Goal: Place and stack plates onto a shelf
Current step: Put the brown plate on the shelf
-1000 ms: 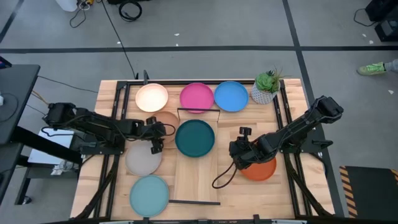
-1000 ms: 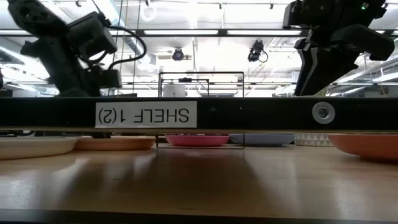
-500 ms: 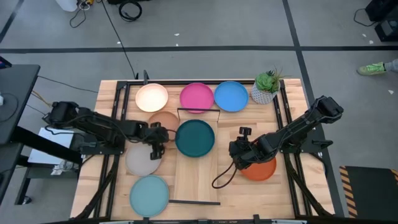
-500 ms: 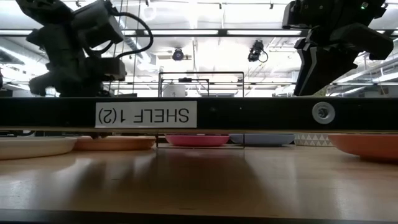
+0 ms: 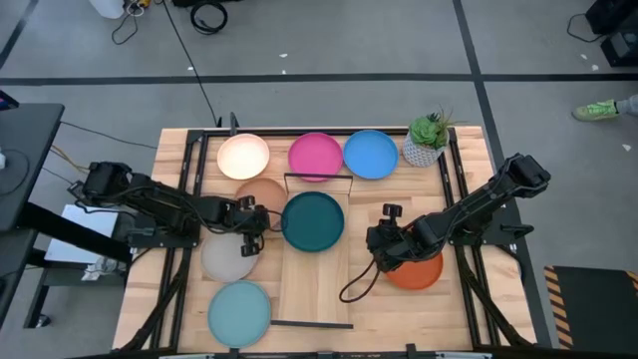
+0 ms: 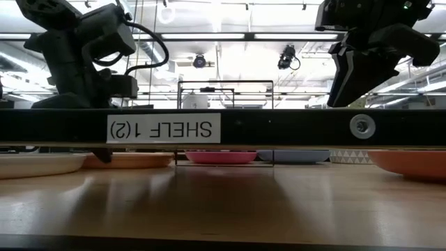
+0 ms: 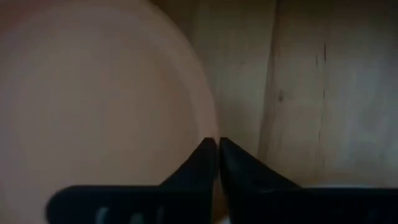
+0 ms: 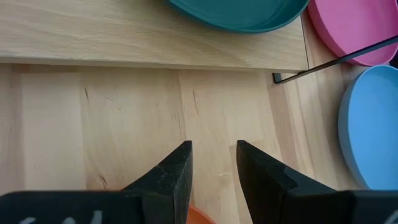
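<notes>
The tan plate [image 5: 267, 191] lies flat on the table, left of the shelf [image 5: 314, 284]. The shelf is a pale board with black wire rails at its short ends. A dark teal plate [image 5: 312, 221] rests on the shelf's far end. My left gripper [image 7: 216, 146] is shut at the tan plate's near rim, reaching in from the table's left [image 5: 251, 227]. My right gripper [image 8: 213, 149] stands open over bare wood, right of the shelf, with nothing between its fingers. It is just past the orange plate's [image 5: 424, 271] far-left edge. My left gripper pinches the tan plate's near rim [image 7: 211, 127], one finger over the plate's inside and one outside over the wood. The fingers slant down from the table's left. The plate lies flat on the table.
Cream [image 5: 243, 156], pink [image 5: 316, 157] and blue [image 5: 370, 155] plates line the far edge, with a potted plant [image 5: 427, 140] at the far right. A grey plate [image 5: 229, 257] lies just near of my left gripper, and a light aqua plate [image 5: 239, 312] near the front edge.
My left gripper has gone slightly toward the near edge, onto the tan plate's rim. In the low view one finger now shows at the plate. The plate has stayed in place.
</notes>
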`<state>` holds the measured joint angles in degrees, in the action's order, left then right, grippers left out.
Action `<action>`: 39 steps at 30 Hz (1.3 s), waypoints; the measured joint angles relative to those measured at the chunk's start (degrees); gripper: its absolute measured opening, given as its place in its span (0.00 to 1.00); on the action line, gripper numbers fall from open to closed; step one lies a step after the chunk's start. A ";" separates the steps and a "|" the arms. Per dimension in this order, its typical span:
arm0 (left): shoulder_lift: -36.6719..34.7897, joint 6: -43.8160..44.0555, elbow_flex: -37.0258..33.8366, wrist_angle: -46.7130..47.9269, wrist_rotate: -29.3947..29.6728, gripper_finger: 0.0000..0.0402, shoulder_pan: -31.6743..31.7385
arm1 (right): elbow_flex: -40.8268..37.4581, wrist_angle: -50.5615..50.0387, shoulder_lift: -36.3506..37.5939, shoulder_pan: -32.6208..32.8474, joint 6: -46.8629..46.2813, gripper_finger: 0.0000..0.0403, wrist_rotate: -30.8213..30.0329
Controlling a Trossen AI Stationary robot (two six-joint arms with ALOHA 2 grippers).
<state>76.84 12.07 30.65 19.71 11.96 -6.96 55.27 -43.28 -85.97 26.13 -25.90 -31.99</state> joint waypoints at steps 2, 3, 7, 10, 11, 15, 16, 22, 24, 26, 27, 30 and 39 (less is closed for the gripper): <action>0.00 0.38 0.56 1.30 -0.02 0.03 0.04 | 0.00 0.41 0.00 0.00 0.14 0.32 0.00; 0.00 0.77 1.16 2.43 -0.08 0.03 0.04 | 0.00 0.43 0.00 0.00 0.14 0.32 0.00; -0.18 1.04 5.64 10.76 -0.28 0.04 0.02 | 0.00 0.62 0.00 0.00 0.14 0.32 0.02; -0.97 0.88 10.58 19.18 -0.55 0.04 0.04 | 0.00 0.63 0.00 0.00 0.14 0.32 0.03; -1.39 0.79 12.46 22.19 -0.84 0.04 0.04 | 0.00 0.61 0.00 0.00 0.14 0.32 0.02; -2.47 0.90 20.55 34.85 -2.72 0.03 0.00 | 0.00 -0.61 0.02 0.00 -0.82 0.32 -0.67; -2.77 0.99 22.60 37.55 -3.24 0.03 -0.09 | -0.02 -0.93 0.04 0.00 -1.07 0.32 -0.85; -4.31 0.59 32.14 47.67 -10.24 0.04 -2.49 | -1.96 -1.08 0.07 -0.02 -3.73 0.32 -0.95; -4.82 -0.93 33.92 47.93 -12.77 0.04 -4.41 | -3.11 -0.87 0.07 0.00 -5.37 0.32 -0.96; -4.66 -3.57 34.77 44.35 -15.56 0.04 -6.64 | -4.04 -1.27 0.07 0.14 -7.01 0.32 -0.97; -4.57 -4.70 34.80 42.54 -16.31 0.04 -7.88 | -4.37 -1.17 0.07 0.24 -7.80 0.32 -0.96; -4.63 -8.33 34.57 34.07 -16.73 0.04 -11.27 | -4.63 -2.27 0.07 0.67 -10.81 0.32 -0.94; -1.22 -23.22 33.61 16.58 -10.20 0.05 -19.99 | -4.63 -2.24 0.07 1.55 -14.26 0.32 -1.04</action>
<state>75.62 -11.15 64.26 36.30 1.77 -26.95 50.63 -45.52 -85.91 27.68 -40.16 -33.03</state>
